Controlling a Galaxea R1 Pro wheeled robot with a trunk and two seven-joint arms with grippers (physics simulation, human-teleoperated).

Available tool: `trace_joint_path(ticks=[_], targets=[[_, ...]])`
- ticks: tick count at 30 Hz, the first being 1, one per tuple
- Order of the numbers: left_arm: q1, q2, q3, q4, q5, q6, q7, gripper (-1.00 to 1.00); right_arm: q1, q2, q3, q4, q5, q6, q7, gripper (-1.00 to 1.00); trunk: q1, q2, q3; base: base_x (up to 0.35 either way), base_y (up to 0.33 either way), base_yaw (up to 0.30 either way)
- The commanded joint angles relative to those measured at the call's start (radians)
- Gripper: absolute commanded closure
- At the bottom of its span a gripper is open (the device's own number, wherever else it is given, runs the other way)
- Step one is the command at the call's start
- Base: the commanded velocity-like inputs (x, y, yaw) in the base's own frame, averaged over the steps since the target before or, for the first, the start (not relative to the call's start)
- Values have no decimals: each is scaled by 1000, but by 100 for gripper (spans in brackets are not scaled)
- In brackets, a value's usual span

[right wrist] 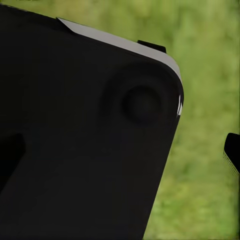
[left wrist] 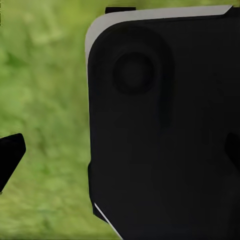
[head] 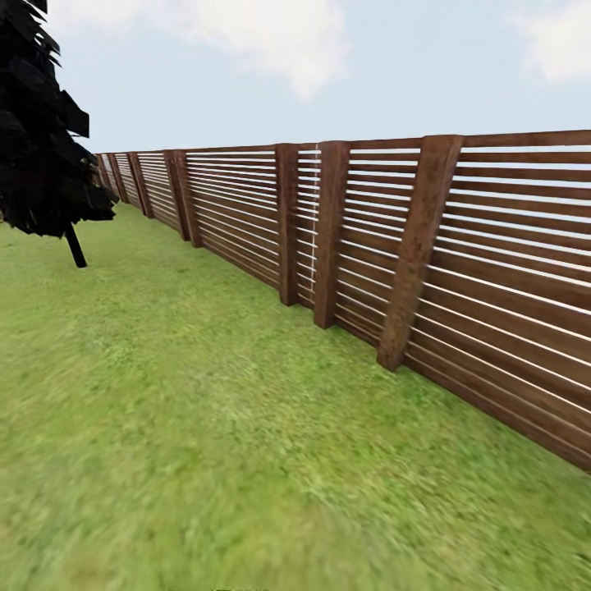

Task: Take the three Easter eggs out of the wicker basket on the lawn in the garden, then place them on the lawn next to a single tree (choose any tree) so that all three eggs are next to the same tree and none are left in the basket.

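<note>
The Easter eggs and the wicker basket are out of view. The lawn spreads ahead in the head view. A tree with dark angular foliage and a thin trunk stands at the far left on the grass. In the left wrist view my left gripper has one fingertip at each side edge, spread wide and holding nothing. My right gripper is spread the same way, with a fingertip over blurred grass.
A brown horizontal-slat fence runs from the right foreground back towards the tree, bounding the lawn on the right. A black, grey-edged panel of the robot sits close in front of each wrist camera, also as the panel.
</note>
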Motion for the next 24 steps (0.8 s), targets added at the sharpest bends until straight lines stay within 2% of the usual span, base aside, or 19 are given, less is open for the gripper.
trace_joint_path(ticks=[1, 10, 24], targets=[[0, 0, 0, -1, 1, 0, 0, -100, -1, 0, 4, 1, 2, -3, -1, -100, 0, 0, -1, 0, 0, 293], [0, 0, 0, 0, 0, 0, 0, -100, 0, 0, 5, 1, 2, -3, -1, -100, 0, 0, -1, 62, 0, 293], [0, 0, 0, 21, -2, 0, -1, -100, -1, -2, 6, 0, 2, -3, -1, -100, 0, 0, -2, 314, 0, 293]])
